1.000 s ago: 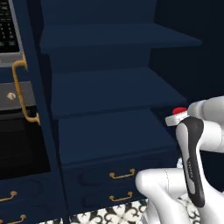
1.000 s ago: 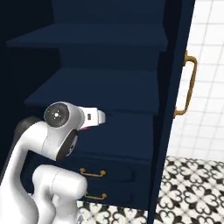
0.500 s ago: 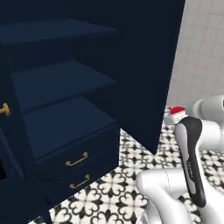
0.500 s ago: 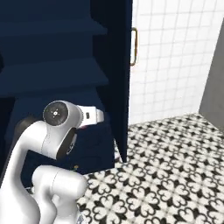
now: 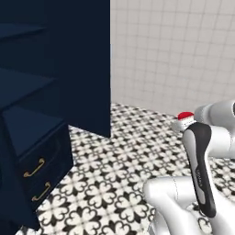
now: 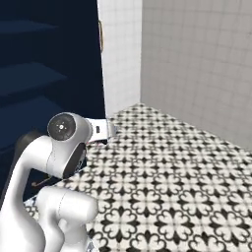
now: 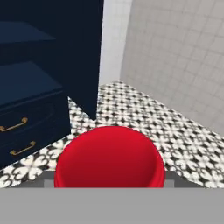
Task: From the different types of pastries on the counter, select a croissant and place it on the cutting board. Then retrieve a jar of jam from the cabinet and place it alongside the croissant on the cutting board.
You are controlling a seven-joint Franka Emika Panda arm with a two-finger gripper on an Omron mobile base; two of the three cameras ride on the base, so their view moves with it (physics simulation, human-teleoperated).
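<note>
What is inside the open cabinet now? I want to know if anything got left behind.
The cabinet shows bare navy shelves above two drawers with brass handles. The drawers are closed, so their contents are hidden. The jar of jam is out, at the gripper.

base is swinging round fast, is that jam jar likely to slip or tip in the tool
The jar of jam looks rigid and squat, so tipping seems unlikely. Its red lid looks smooth and glossy, so it might slide if gripped loosely. It sits close against the tool, which probably steadies it.
</note>
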